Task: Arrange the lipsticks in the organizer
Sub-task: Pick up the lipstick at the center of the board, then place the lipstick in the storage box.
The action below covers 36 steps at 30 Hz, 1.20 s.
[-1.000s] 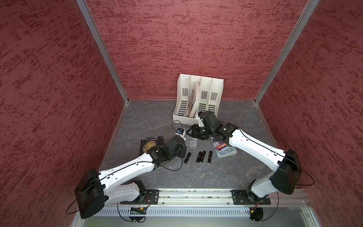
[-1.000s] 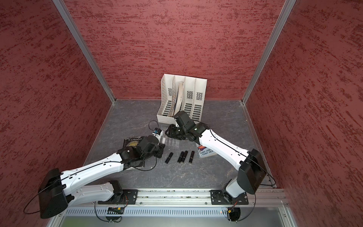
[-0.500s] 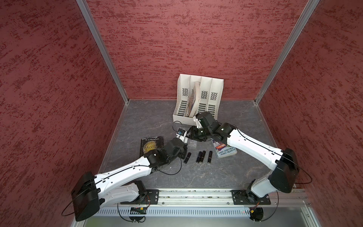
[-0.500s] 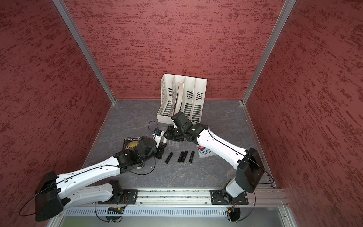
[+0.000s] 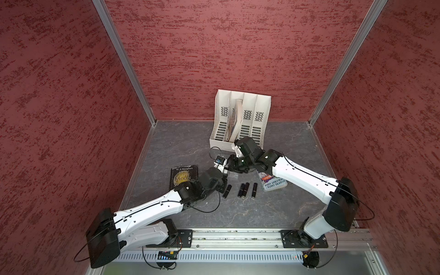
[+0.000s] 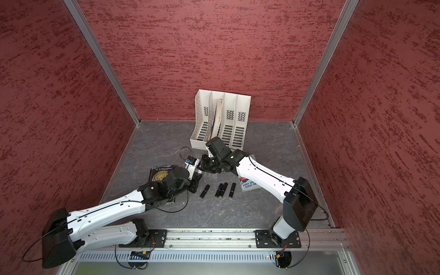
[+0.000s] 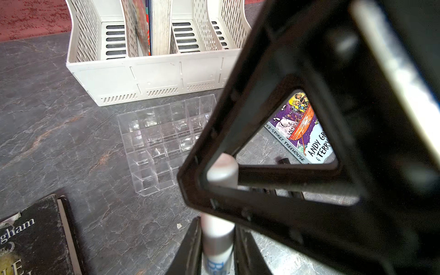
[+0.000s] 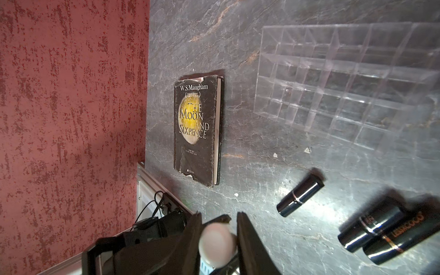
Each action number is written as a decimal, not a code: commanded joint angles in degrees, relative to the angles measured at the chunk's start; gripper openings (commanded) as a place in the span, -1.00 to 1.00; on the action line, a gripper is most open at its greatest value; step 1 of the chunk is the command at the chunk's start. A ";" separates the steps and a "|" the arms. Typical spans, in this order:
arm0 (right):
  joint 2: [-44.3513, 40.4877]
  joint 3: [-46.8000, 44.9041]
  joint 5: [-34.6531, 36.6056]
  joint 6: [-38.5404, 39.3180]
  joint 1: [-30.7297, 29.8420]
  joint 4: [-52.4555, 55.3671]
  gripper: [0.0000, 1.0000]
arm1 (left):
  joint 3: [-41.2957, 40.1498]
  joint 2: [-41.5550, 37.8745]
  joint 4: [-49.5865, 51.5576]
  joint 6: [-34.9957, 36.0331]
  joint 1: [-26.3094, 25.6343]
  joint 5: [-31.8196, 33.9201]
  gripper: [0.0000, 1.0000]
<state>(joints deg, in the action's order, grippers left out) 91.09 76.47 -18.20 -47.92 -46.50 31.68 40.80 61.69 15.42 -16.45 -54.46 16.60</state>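
I count four black lipsticks (image 5: 254,190), one white lipstick (image 7: 217,234), one organizer (image 7: 152,145), one rack (image 5: 219,142), perhaps four books (image 5: 183,176).

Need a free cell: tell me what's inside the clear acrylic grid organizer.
Every visible cell of the clear acrylic grid organizer is empty. The right claw covers some cells in the left wrist view; the right wrist view crops others.

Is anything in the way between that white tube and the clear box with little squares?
Nothing visible. The white lipstick, gripped by both the left gripper and right gripper, is near the clear organizer; its visible cells look empty. The black lipsticks lie aside.
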 commanded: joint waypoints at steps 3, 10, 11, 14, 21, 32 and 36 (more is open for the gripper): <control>1.30 1.49 -0.43 -0.12 -0.63 -0.86 -0.59 | -0.47 -1.43 -1.39 0.61 -0.48 0.03 -0.66; 2.83 2.47 3.02 0.56 -0.56 -2.27 -0.65 | 0.06 -2.56 1.40 -1.74 -0.12 -0.47 0.34; 3.09 2.88 4.66 1.20 -0.59 -2.47 -0.66 | 0.34 -3.11 2.65 -2.33 0.28 -0.30 0.43; 3.80 3.78 10.62 3.37 -0.60 -5.16 -0.68 | 1.13 -5.96 7.43 -5.19 3.35 0.33 0.62; 8.26 1.69 34.57 14.87 -3.71 -22.23 -0.75 | 3.09 -4.57 20.52 -15.63 29.44 -7.16 0.56; 23.20 10.98 46.82 30.88 -7.27 -32.37 -0.79 | -0.33 1.50 10.47 -16.60 35.28 -16.75 0.52; 24.54 11.68 47.11 30.98 -7.20 -31.95 -0.80 | -1.96 1.85 8.44 -16.36 35.62 -18.18 0.52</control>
<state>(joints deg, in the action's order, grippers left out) 115.66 85.89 25.61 -19.22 -53.84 2.92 39.94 63.22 27.11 -32.64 -19.46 0.80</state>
